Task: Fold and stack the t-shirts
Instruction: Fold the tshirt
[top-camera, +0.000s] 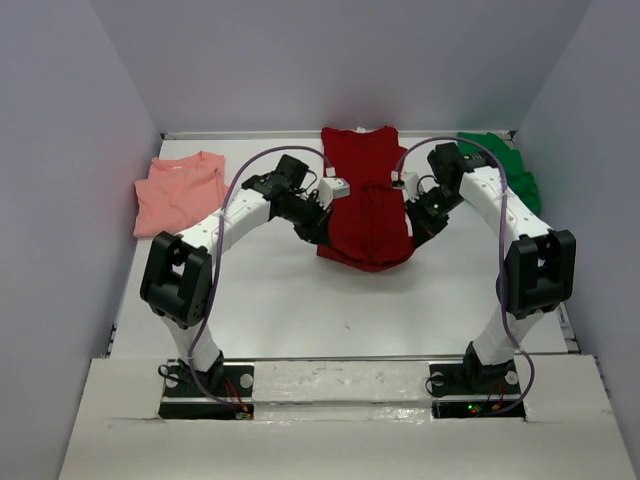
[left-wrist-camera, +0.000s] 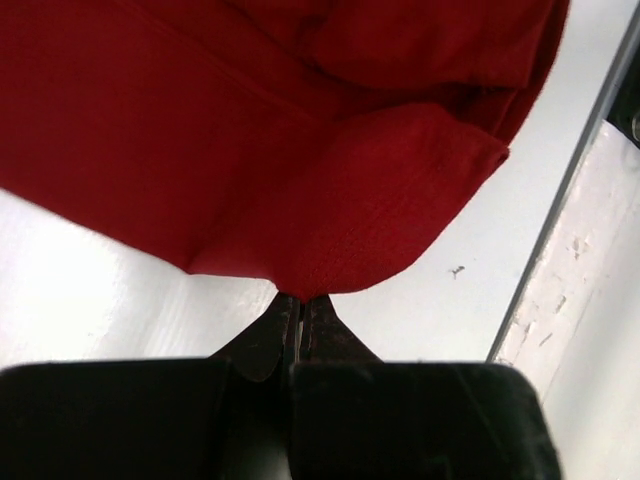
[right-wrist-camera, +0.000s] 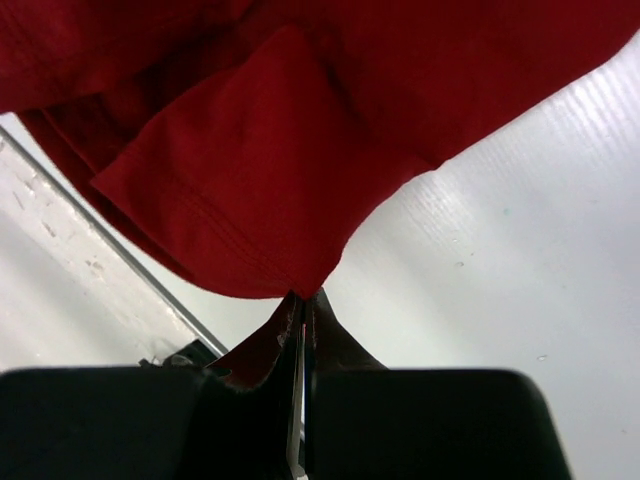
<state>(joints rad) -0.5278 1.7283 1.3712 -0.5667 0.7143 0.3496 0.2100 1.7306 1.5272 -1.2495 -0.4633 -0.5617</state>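
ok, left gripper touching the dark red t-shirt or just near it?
Touching. The left wrist view shows the left gripper shut, with its tips pinching the edge of the dark red t-shirt. No gap shows between them.

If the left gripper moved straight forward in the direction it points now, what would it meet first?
The dark red t-shirt: the left gripper is shut on its edge, and more cloth probably lies ahead.

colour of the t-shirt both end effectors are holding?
Plain dark red, no print; the t-shirt shows best in the top external view.
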